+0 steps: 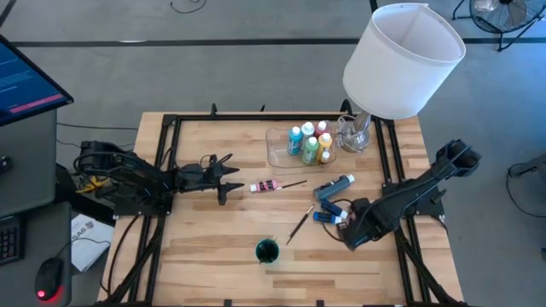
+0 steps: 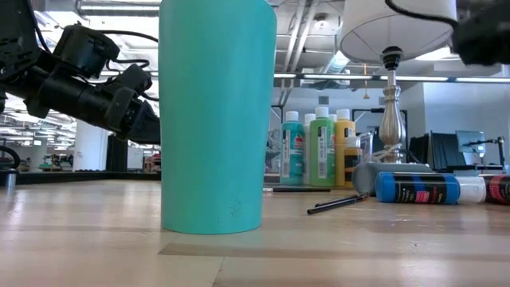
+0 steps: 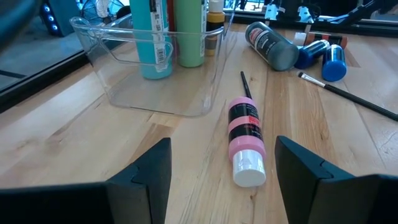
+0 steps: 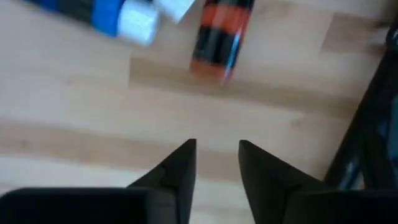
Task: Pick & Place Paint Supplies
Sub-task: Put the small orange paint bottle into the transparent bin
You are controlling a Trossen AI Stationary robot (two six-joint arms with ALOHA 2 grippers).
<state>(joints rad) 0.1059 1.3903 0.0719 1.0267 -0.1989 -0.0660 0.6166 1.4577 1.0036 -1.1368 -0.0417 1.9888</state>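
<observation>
From my feed: left gripper [image 1: 229, 177] sits over the left half of the light wooden slatted table [image 1: 205, 256], fingers [image 3: 149, 171] partly open and holding nothing, aimed at the pink paint bottle with black bands and a white cap [image 3: 245, 140] lying on its side just ahead of them, cap toward the gripper. A thin dark-handled brush [image 3: 245, 84] lies at that bottle's far end. Beyond it is the clear plastic tray [image 3: 186, 74], holding upright teal, green and yellow white-capped bottles [image 1: 309, 143]. Right gripper [image 4: 216, 163] is over the right side of the table, fingers a narrow gap apart with nothing between them, bare wood under the tips. Just past it lie a blue white-capped bottle [image 4: 106, 14] and a red bottle with black bands [image 4: 221, 34], both on their sides; wrist view is smeared, so I can't say whether they touch. A larger grey-blue bottle [image 1: 333, 186] lies near the tray, a second dark brush [image 1: 299, 224] at table centre, and a tall teal cylindrical cup [image 1: 267, 251] stands at the front edge. A big white lampshade on a metal base [image 1: 401, 60] is at the far right corner.
</observation>
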